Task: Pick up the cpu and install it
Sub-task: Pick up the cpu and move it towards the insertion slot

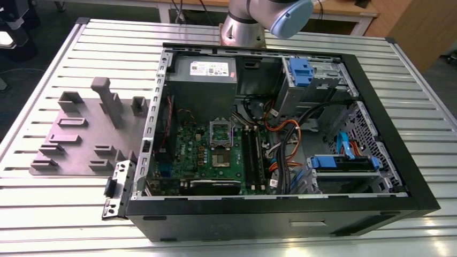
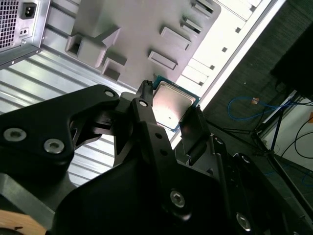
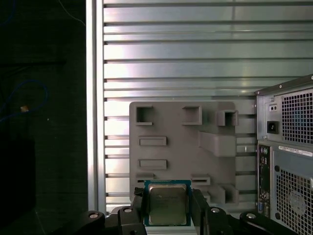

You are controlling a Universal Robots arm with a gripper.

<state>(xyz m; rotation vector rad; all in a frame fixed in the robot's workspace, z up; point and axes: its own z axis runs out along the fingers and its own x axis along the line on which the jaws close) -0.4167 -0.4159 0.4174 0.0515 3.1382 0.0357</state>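
Gripper pinches the cpu between its two fingers, grey fixture plate beyond it.

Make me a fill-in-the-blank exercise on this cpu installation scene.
The gripper holds the ___ between its fingers. The grey fixture plate lies to the exterior view's ___ of the open computer case. The drive brackets inside the case are coloured ___.
Missing words: cpu; left; blue.
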